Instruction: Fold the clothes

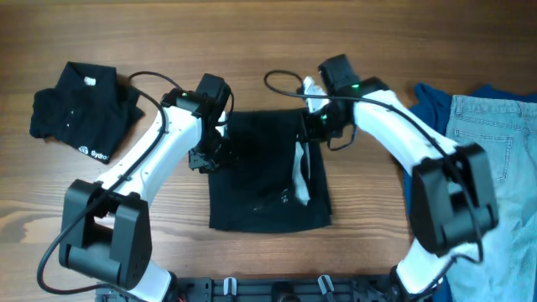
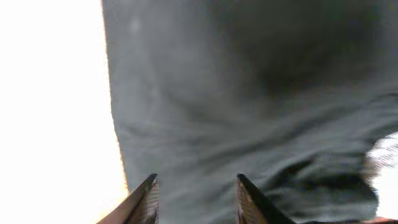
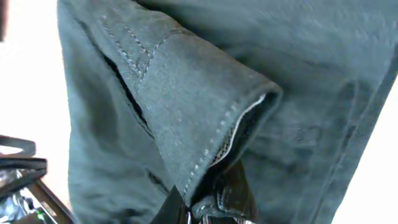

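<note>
black shorts [image 1: 260,180], black shirt [image 1: 84,109] left, jeans [image 1: 495,143] right

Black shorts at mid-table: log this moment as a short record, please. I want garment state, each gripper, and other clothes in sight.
garment: black shorts spread on the wooden table, pale waistband strip showing on their right side
left gripper: open, over the shorts' left edge
right gripper: shut on a folded-over hem of the shorts
other clothes: black printed shirt folded at far left; blue top and jeans at far right
</note>
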Action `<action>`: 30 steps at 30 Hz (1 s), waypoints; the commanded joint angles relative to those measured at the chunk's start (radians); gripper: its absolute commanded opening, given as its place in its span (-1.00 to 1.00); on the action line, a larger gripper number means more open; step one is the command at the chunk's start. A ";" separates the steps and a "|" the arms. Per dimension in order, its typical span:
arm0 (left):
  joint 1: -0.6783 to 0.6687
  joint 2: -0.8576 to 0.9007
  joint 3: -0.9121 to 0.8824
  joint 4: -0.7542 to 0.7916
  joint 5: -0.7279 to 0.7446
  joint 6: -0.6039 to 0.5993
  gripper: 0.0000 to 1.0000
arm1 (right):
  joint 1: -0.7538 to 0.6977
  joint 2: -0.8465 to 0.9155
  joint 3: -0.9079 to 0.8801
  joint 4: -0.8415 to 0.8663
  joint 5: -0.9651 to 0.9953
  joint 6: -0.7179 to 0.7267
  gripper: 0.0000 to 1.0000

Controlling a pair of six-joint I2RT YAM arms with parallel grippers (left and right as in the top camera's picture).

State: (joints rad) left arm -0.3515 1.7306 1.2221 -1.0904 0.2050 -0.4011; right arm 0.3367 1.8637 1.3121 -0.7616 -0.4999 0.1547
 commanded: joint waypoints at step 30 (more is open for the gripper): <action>-0.041 0.016 -0.046 0.080 -0.073 0.005 0.06 | 0.113 -0.078 -0.161 -0.187 0.055 0.000 -0.91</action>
State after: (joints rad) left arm -0.3882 1.7363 1.1839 -1.0061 0.1604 -0.4011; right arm 0.4561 1.7802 1.1198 -0.8951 -0.4492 0.1989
